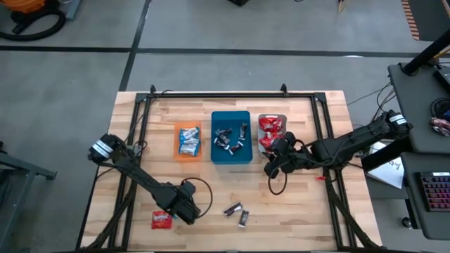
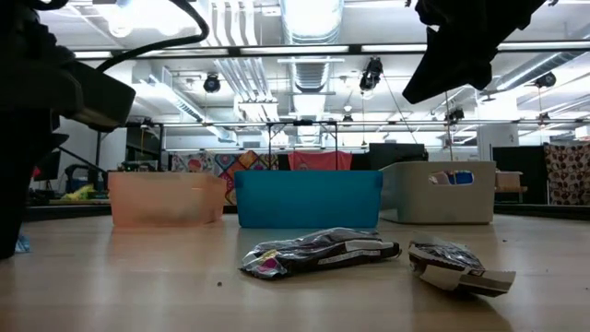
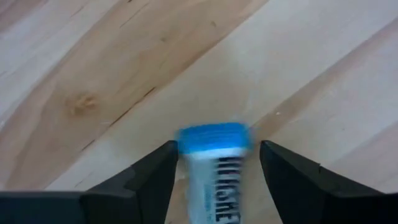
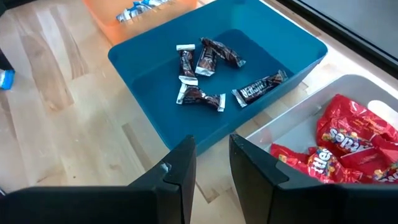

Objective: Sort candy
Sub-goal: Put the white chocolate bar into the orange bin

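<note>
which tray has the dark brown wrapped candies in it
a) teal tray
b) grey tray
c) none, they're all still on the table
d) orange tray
a: the dark brown wrapped candies lie inside the teal tray in the right wrist view, while the orange tray holds blue-and-white candies and the grey tray holds red candies.

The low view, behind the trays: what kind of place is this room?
Probably a workshop or a lab hall, not a home: exposed ducts and pipes run along the ceiling, with hanging lamps, and the wooden table stands in a wide open room.
</note>
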Controlling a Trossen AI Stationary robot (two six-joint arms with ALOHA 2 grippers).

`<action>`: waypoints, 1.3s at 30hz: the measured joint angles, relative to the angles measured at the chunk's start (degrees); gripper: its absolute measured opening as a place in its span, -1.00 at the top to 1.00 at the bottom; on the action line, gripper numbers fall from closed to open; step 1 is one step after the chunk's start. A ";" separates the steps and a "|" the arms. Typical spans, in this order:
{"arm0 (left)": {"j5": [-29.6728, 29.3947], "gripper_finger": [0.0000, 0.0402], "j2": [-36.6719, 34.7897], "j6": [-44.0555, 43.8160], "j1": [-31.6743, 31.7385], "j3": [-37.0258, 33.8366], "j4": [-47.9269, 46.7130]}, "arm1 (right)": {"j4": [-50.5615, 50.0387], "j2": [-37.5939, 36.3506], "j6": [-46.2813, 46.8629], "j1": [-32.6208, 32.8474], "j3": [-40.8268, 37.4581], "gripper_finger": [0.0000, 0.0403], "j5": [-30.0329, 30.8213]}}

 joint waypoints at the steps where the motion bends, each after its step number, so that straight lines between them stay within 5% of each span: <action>1: 0.03 -0.08 0.28 0.19 0.00 0.15 -0.19 | -0.05 0.01 0.07 0.00 -0.02 0.56 -0.02; 8: 0.01 0.02 0.94 4.45 -0.22 1.31 -0.78 | 0.01 0.01 0.70 0.00 -0.02 0.56 0.00; 22: -1.03 0.71 1.37 12.67 -0.24 4.33 -2.53 | 0.01 0.01 1.06 0.00 -0.04 0.56 0.00; 39: -5.95 0.83 1.16 19.25 -0.26 9.94 -5.77 | 0.05 0.01 1.09 0.00 -0.52 0.56 0.07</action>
